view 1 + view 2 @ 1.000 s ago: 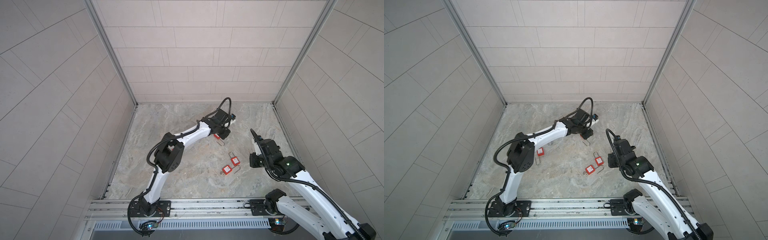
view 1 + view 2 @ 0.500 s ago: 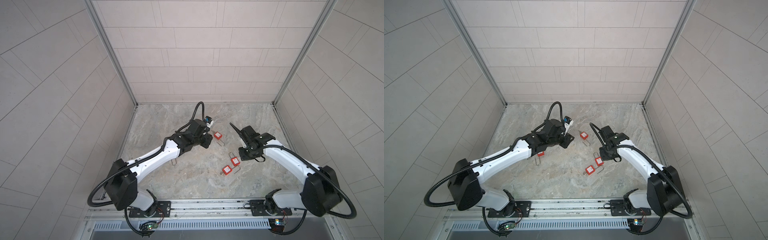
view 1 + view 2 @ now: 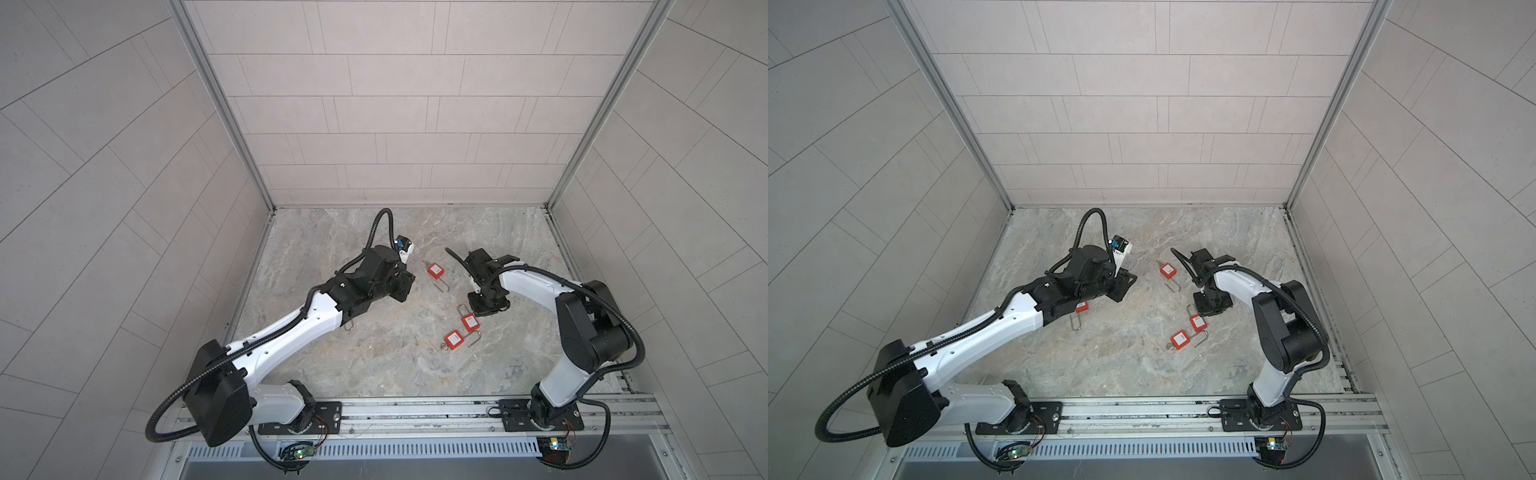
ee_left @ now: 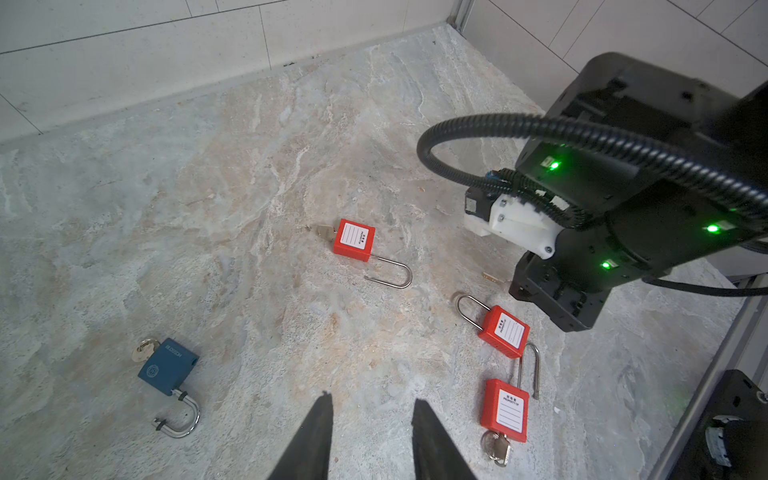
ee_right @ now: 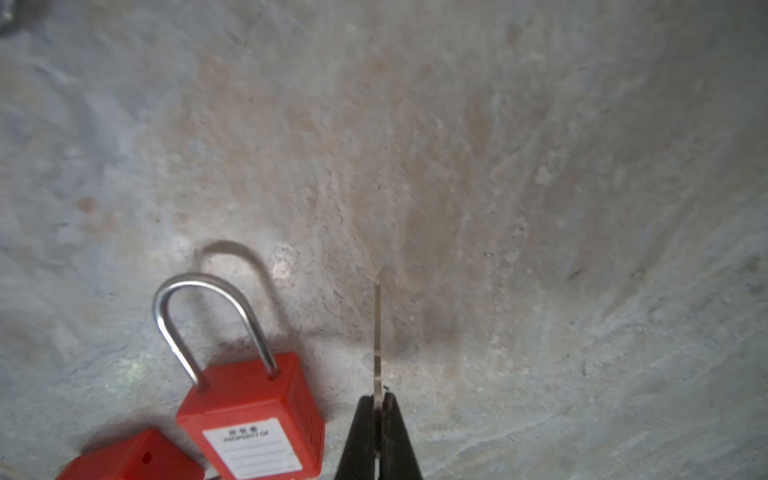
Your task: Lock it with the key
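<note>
The fingers (image 4: 316,436) of the left gripper (image 4: 372,399) stand partly apart, holding nothing; a blue padlock (image 4: 168,365), shackle open, lies on the stone floor (image 3: 374,232) near them. Further right, a red padlock (image 3: 435,271) with open shackle lies between both grippers. The right gripper (image 5: 377,399) is pinched tight on a loose key (image 5: 377,332), blade jutting forward, just beside a second red padlock (image 5: 257,386); a third red padlock (image 3: 454,340) lies next to that.
</note>
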### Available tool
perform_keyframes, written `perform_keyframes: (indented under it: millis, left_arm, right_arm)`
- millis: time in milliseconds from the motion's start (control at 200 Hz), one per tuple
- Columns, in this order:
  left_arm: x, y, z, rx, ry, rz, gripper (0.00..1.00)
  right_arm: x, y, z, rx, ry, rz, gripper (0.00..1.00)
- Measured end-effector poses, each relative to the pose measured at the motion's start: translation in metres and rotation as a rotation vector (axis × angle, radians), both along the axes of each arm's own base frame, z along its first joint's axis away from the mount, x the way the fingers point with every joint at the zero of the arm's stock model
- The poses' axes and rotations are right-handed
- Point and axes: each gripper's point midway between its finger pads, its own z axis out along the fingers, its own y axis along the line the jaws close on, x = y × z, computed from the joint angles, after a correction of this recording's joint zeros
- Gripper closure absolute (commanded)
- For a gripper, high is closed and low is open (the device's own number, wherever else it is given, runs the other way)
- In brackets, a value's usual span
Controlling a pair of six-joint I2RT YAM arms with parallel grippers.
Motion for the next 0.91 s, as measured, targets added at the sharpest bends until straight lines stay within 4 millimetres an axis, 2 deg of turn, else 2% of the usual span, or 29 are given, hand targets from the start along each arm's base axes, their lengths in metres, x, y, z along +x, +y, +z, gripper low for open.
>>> perform_keyframes:
  millis: [105,180,270,475,645,741,906]
  left_arm:
    - [-0.001,0.001,-0.002,0.013,0.001,-0.009,0.63]
    - [-0.003,0.001,-0.005,0.018,0.004,-0.014,0.63]
    - [-0.006,0.004,-0.011,0.026,0.012,-0.019,0.63]
    - [-0.015,0.009,-0.02,0.036,0.02,-0.032,0.63]
    - [-0.019,0.012,-0.013,0.02,0.001,-0.04,0.63]
    - [-0.023,0.013,-0.012,0.011,0.001,-0.049,0.63]
    - [-0.031,0.013,-0.008,-0.014,0.003,-0.075,0.62]
  right_arm:
    - [0.007,0.002,-0.001,-0.001,-0.013,0.006,0.76]
    - [0.012,0.001,0.0,-0.007,-0.029,0.016,0.58]
    - [0.016,-0.001,0.003,-0.024,-0.051,0.02,0.46]
    - [0.02,-0.002,0.031,-0.028,-0.143,0.034,0.44]
    - [0.01,0.031,0.055,0.012,-0.214,0.146,0.41]
    - [0.001,0.044,0.053,0.031,-0.202,0.187,0.4]
    - [-0.013,0.043,0.032,0.033,-0.14,0.179,0.4]
